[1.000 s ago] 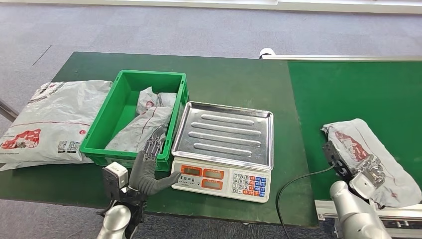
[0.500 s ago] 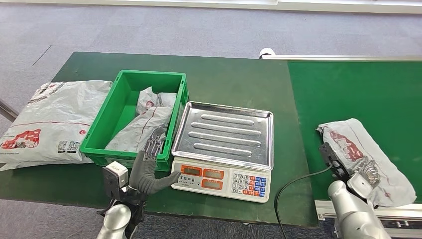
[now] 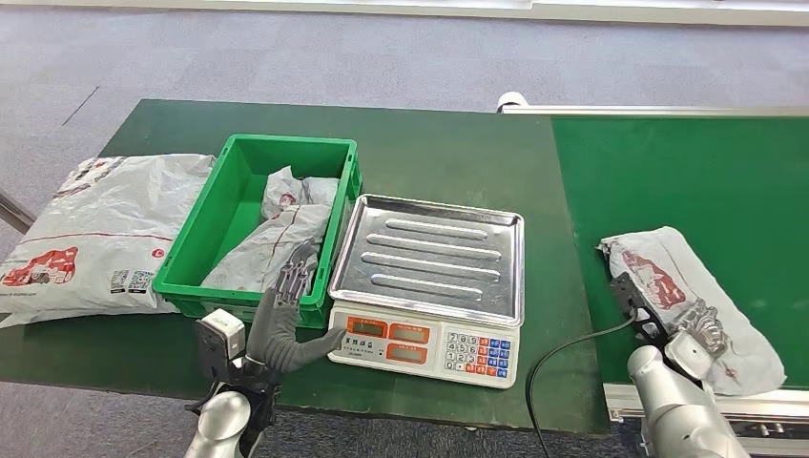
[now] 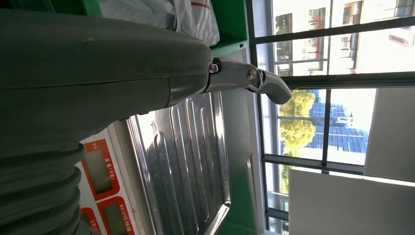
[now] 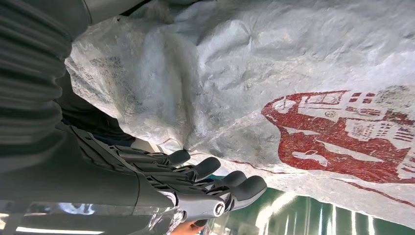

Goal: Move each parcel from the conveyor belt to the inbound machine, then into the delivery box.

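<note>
Green table (image 3: 448, 153) carries scale and box; on the conveyor belt (image 3: 687, 162) the parcel (image 3: 682, 286) lies slantwise, directly before the right robot hand (image 3: 682, 324), whose fingers rest on it. Left robot hand (image 3: 286, 320) hangs spread, far off.

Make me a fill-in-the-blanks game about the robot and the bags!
1. The green crate has ____ parcel inside.
2. The metal tray of the scale is ____.
3. The right hand rests on the parcel lying on the ____.
4. The left hand holds ____.

Missing words: more than one; empty; conveyor belt; nothing
</note>
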`<state>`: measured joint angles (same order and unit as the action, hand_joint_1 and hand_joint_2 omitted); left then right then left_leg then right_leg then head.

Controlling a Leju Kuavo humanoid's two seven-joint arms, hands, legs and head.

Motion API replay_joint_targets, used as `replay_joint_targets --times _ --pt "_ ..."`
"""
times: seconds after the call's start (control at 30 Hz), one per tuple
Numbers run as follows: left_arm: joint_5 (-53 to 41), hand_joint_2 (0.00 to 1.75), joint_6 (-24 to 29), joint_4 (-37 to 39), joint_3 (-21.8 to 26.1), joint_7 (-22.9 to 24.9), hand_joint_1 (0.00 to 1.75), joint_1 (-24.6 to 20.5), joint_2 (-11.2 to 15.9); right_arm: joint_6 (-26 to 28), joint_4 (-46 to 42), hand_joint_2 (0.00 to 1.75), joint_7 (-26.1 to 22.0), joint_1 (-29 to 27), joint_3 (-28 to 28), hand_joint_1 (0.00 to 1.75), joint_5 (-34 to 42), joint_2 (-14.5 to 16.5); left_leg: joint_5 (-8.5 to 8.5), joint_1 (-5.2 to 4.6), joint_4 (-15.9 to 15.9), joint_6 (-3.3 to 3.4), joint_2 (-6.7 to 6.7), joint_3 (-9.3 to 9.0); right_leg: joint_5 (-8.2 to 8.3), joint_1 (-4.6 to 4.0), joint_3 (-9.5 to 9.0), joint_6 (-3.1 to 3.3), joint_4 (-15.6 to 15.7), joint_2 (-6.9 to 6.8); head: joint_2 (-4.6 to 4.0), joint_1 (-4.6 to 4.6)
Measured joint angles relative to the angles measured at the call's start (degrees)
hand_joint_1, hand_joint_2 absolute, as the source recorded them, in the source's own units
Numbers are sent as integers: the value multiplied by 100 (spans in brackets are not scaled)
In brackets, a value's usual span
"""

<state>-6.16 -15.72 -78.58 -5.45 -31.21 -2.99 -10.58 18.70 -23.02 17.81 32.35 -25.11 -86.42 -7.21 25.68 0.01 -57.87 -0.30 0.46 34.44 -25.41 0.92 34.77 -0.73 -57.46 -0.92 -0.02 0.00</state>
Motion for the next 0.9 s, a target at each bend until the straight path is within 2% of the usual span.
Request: replay_joint_targets --times 0.07,0.1,0.2,0.23,0.53,0.67,0.9 --pt "0 175 0 0 3 0 0 0 0 1 4 175 0 0 0 1 0 0 0 0 0 0 0 0 0 0 0 0 0 0 0 0" --pt "0 175 1 1 4 0 0 0 0 0 8 175 0 1 0 17 0 0 0 0 0 0 0 0 0 0 0 0 0 0 0 0" --pt "0 175 2 3 7 -1 0 -1 0 -8 22 175 -8 10 0 147 1 2 0 0 0 0 0 0 0 0 0 0 0 0 0 0" --pt "0 175 2 4 8 -3 0 -2 1 -18 26 175 -19 17 0 175 2 2 0 0 0 0 0 0 0 0 0 0 0 0 0 0" --pt "0 175 4 23 11 -34 0 -7 2 -50 67 175 -120 83 0 175 6 4 0 0 0 0 0 0 0 0 0 0 0 0 0 0" --pt "0 175 4 34 14 -38 0 -9 2 -42 79 0 -122 97 0 175 0 10 0 0 0 0 0 0 0 0 0 0 0 0 0 0" --pt "0 175 7 35 14 -48 0 -9 2 -12 81 0 -134 101 0 175 2 34 0 0 0 0 0 0 -1 0 0 0 0 -1 0 0"
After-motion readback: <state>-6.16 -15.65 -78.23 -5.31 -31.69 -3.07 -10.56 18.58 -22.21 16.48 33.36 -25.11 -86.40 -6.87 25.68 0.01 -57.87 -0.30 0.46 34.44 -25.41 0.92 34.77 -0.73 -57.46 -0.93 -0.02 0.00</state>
